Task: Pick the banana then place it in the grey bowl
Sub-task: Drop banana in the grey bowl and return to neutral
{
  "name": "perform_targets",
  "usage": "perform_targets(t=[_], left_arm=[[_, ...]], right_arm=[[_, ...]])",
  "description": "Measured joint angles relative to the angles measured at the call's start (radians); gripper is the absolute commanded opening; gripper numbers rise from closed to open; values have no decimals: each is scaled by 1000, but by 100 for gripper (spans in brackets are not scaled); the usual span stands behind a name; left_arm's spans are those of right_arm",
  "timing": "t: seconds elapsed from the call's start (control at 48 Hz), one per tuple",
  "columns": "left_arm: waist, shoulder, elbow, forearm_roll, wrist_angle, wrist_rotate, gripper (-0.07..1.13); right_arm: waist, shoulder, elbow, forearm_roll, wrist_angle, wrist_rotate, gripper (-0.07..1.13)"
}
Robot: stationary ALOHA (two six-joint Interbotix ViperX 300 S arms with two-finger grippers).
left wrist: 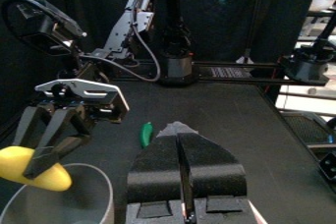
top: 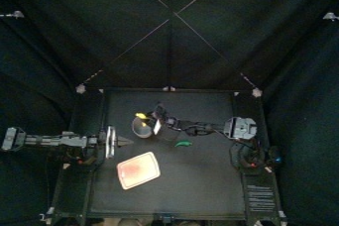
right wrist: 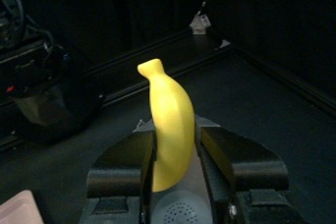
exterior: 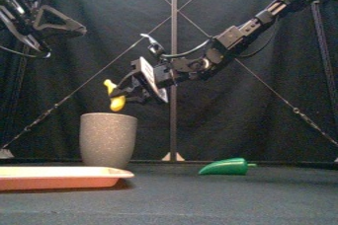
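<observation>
The yellow banana (exterior: 117, 96) hangs just above the rim of the tall grey speckled cup (exterior: 109, 140), and my right gripper (exterior: 129, 91) is shut on it. In the right wrist view the banana (right wrist: 163, 105) stands upright between the two jaws of the right gripper (right wrist: 171, 159). The left wrist view shows the banana (left wrist: 33, 166) over the cup's mouth (left wrist: 82, 196), with the right gripper (left wrist: 63, 120) holding it from above. My left gripper (left wrist: 187, 164) is shut on nothing and rests high at the table's left side.
A flat pink tray (top: 139, 171) lies in front of the grey cup (top: 139, 133), toward the table's front left. A green toy (exterior: 227, 167) lies on the table to the right of the cup. The right arm (exterior: 231, 37) slants across above the table.
</observation>
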Motion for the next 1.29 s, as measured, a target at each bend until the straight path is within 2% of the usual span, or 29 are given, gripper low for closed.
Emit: perform_targets(t=[0.25,0.583,0.812,1.125,1.292], left_arm=[[2,0,0,0,0,0,-2],[8,0,0,0,0,0,-2],[12,0,2,0,-2,-2,-2],[14,0,9,0,-2,0,-2],[14,0,11,0,0,-2,-2]], right_arm=[[14,0,9,-3,23,-6,79],[14,-23,69,-28,23,-8,81],[44,-173,209,-38,20,-9,81],[179,-442,483,-84,15,-11,81],[186,-532,575,-84,11,-2,81]])
